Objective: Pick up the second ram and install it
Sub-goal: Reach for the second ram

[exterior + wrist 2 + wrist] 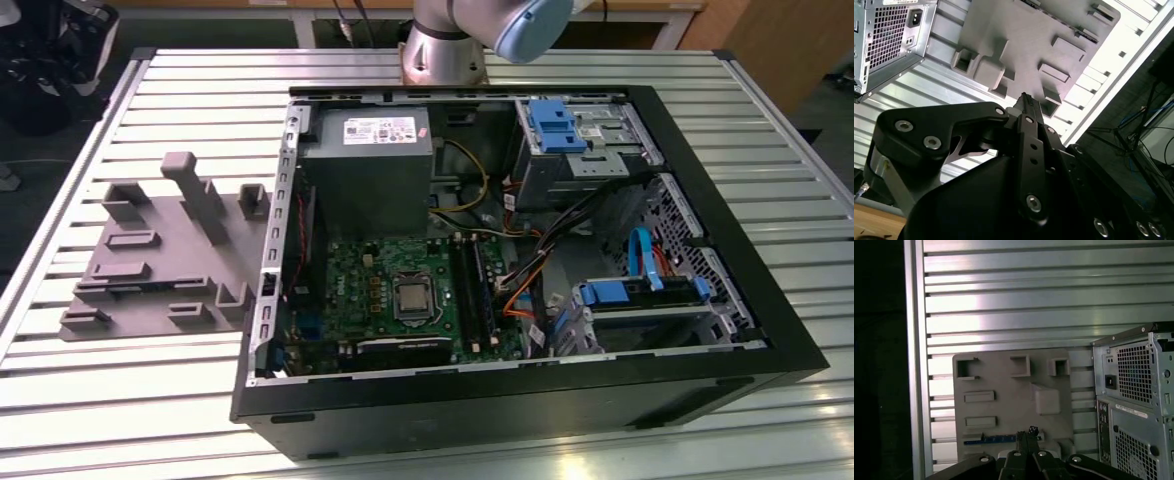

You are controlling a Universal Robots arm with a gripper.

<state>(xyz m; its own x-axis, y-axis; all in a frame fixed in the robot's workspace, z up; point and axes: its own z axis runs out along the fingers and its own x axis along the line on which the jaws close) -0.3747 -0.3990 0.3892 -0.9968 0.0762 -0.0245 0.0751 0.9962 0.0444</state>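
The second ram [990, 440] shows in the first wrist view as a thin blue strip lying in the grey fixture plate [1004, 390], along the plate's edge nearest the camera. My gripper [1028, 432] hovers well above that plate, its two dark fingers pressed together with nothing between them, its tip lined up over one end of the strip. In the second wrist view the shut gripper [1024, 98] points down at the fixture plate [1024, 35]. The exterior view shows the green motherboard [400, 290] with its dark memory slots [474, 285] inside the open computer case [534, 390].
The case lies open on a slatted metal table [174, 400], with the fixture plate [154, 265] at the exterior view's left. Upright blocks [200, 200] stand on the plate. The arm's base [447, 50] sits behind the case. Cables and blue drive brackets [641, 290] crowd the case's right side.
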